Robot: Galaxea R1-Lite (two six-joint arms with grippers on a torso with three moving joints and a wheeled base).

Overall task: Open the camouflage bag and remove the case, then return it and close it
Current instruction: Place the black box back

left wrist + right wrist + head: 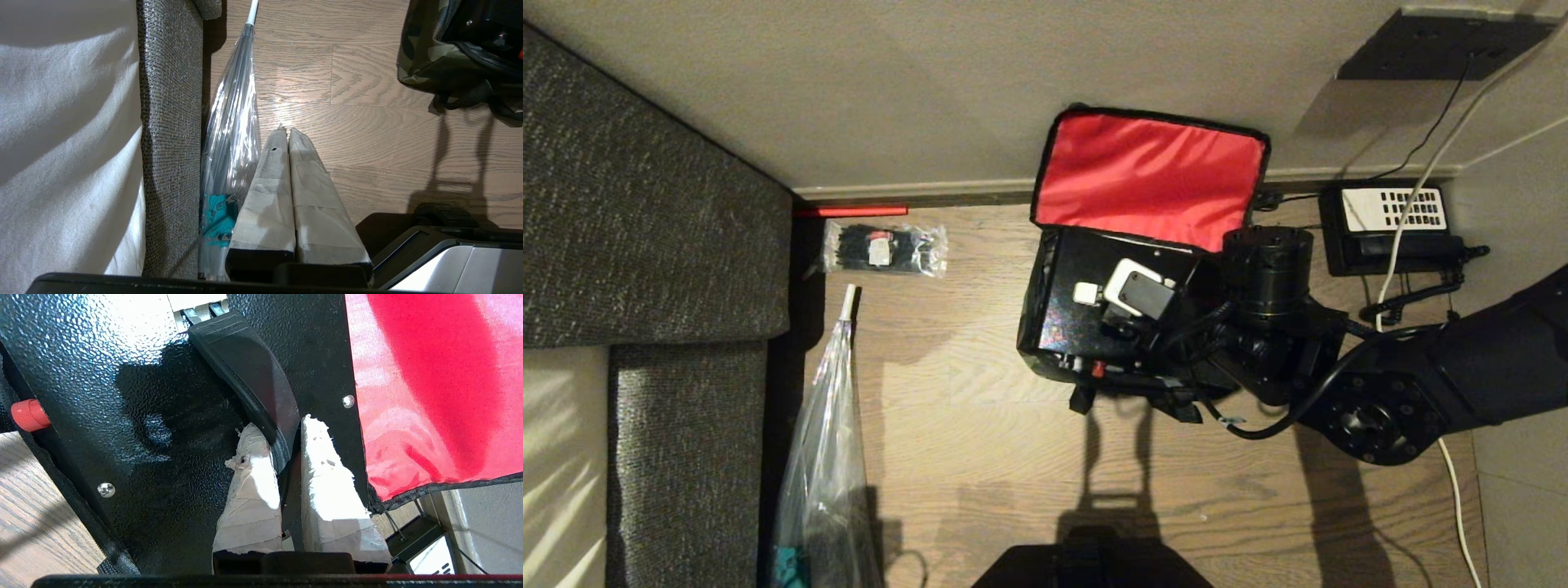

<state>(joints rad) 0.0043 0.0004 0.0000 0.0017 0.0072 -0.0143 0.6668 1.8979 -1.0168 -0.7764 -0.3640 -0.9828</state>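
Observation:
The camouflage bag (1147,175) stands open on the wood floor, its red lid leaning back against the wall. Its green camouflage side (425,53) shows in the left wrist view. The black case (1066,314) sits in the bag's mouth, tilted, with its red knob (1097,369) on the near edge. My right gripper (282,430) is shut on the case's curved black handle (245,363), one taped finger on each side. In the head view the wrist hides those fingers. My left gripper (286,132) is shut and empty, held high beside the sofa.
A grey sofa (645,245) fills the left side, with a clear folded umbrella (825,441) along it. A packet of black ties (885,249) lies by the wall. A black telephone (1392,224) and a white cable (1413,196) sit right of the bag.

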